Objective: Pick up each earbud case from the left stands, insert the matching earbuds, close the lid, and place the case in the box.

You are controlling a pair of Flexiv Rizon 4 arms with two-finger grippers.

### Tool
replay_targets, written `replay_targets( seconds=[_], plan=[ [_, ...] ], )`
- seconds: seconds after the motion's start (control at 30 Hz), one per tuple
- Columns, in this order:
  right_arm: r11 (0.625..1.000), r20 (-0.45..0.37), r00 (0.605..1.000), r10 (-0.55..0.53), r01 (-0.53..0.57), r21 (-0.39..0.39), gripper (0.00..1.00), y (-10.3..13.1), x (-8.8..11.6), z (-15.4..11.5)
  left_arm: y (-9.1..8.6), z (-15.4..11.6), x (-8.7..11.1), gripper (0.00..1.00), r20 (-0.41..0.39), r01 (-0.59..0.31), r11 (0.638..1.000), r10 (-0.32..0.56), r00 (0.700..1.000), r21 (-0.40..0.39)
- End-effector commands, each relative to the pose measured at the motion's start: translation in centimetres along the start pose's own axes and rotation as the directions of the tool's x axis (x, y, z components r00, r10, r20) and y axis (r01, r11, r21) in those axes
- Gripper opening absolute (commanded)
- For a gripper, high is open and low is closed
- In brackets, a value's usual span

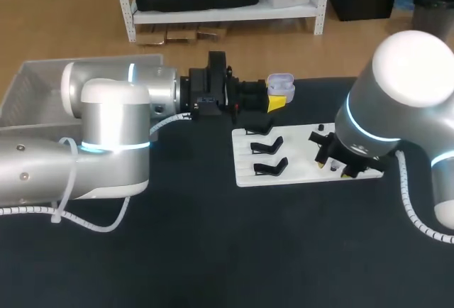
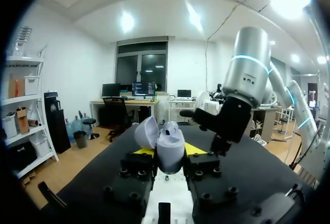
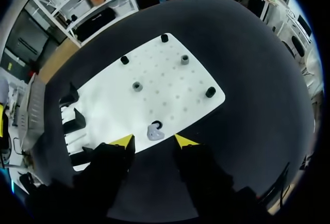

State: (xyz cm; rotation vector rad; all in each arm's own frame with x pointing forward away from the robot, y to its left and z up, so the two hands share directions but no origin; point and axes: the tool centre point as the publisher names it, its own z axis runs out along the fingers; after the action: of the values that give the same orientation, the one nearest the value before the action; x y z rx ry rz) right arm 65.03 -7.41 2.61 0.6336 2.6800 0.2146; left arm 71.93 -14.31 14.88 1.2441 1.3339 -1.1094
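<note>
My left gripper (image 1: 279, 99) is shut on a pale lavender earbud case (image 1: 281, 81) and holds it above the table behind the white board (image 1: 298, 173). In the left wrist view the case (image 2: 170, 144) stands upright between the yellow tips with its lid (image 2: 147, 132) flipped open, and one earbud (image 2: 170, 127) sits inside. My right gripper (image 3: 153, 141) hangs open just over the board's near edge. A small grey earbud (image 3: 154, 132) lies on the board between its tips, apart from both fingers. In the head view the right gripper (image 1: 333, 169) is over the board's right part.
Three black stands (image 1: 268, 148) occupy the board's left half. Black pegs (image 3: 210, 92) and grey pegs (image 3: 136, 85) dot the right half. A grey box (image 1: 35, 88) sits at the far left of the table, behind my left arm.
</note>
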Motion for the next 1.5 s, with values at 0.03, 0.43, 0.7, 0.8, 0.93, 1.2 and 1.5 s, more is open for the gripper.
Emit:
replay_targets(
  seconds=[0.03,0.43,0.7,0.8,0.93,1.2,1.5],
  plan=[
    [1.0,-0.006,1.0,-0.021,0.021,-0.001,0.42,0.19,-0.41,0.62,-0.03,0.03,0.11,0.0,0.005,-0.003,1.0,0.003,1.0,-0.003],
    [0.998,-0.009,0.998,-0.06,0.061,0.028,0.37,-0.29,-0.7,0.88,-0.03,0.03,0.11,0.0,0.005,-0.003,1.0,0.003,1.0,-0.003],
    [0.997,-0.011,0.998,-0.07,0.07,0.044,0.35,-0.47,-0.84,0.88,-0.03,0.03,0.11,0.0,0.005,-0.003,1.0,0.003,1.0,-0.003],
    [0.996,-0.01,0.997,-0.073,0.073,0.046,0.33,-0.46,-0.93,0.85,-0.03,0.03,0.11,0.0,0.005,-0.003,1.0,0.003,1.0,-0.003],
    [0.996,-0.009,0.997,-0.073,0.073,0.051,0.27,-0.4,-0.99,0.84,-0.03,0.03,0.11,0.0,0.005,-0.003,1.0,0.003,1.0,-0.003],
    [0.996,-0.014,0.998,-0.061,0.062,0.06,0.25,-0.4,-0.65,0.86,-0.03,0.03,0.11,0.0,0.005,-0.003,1.0,0.003,1.0,-0.003],
    [0.996,-0.021,0.998,-0.052,0.053,0.066,0.18,-0.32,-0.55,1.02,-0.03,0.03,0.11,0.0,0.005,-0.003,1.0,0.003,1.0,-0.003]
  ],
)
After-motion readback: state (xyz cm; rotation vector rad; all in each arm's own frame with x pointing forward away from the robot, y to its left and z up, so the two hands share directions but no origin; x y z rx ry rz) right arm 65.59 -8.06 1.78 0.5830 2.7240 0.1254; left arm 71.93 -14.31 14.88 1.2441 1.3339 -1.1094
